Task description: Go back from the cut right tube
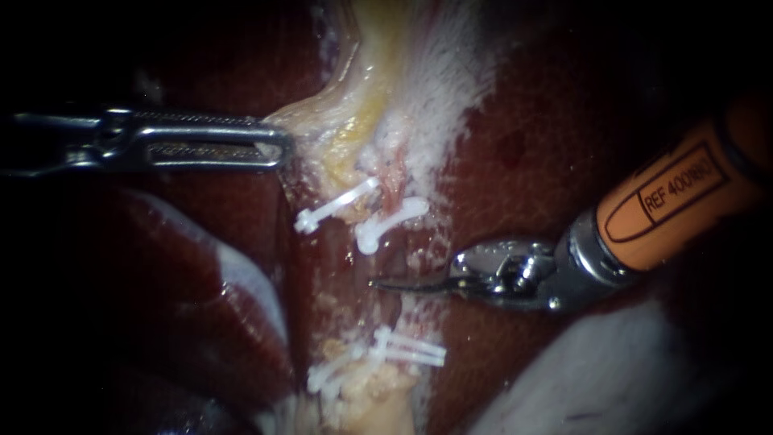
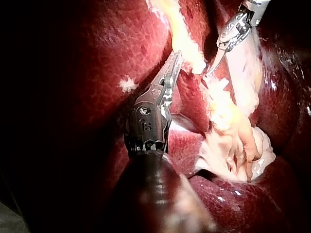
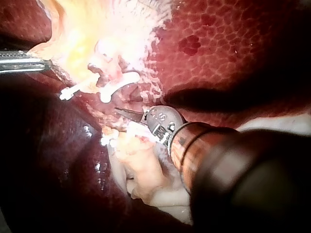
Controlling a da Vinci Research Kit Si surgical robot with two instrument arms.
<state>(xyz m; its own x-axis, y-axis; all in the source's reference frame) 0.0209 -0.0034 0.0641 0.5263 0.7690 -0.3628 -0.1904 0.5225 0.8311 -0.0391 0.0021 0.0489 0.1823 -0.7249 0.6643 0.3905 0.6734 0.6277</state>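
- While the left instrument (image 1: 278, 149) is reaching in across the liver (image 1: 515, 161), its jaws are clamping the edge of a pale flap (image 1: 322, 121) and drawing it toward the left.
- Should that grip be slipping or pulling harder during the retreat, the flap could be tearing. The clipped stumps could also be swinging into the other instrument's path.
- Just right of the flap's edge, the upper clips (image 1: 390, 221) are sitting side by side. The lower clips (image 1: 407, 350) are bunching further down the same strip of tissue.
- The right tube (image 1: 393, 192) is lying cut between those two sets, its stumps standing apart with a dark gap between them.
- The right instrument (image 1: 394, 283) is coming in from the right with its jaws lying together. Its thin curved tip is pointing into that gap; whether it is touching either stump, I cannot tell.
- In my judgement, the safe way out is running straight back along the shaft, toward the right.
- A drift upward could be hooking the curved tip on the nearest upper clip and dragging it off its stump.
- A dip could be scraping the wrist joint across the liver beneath it.
- Jaws parting on the way out could be snagging the frayed tissue beside the gap.
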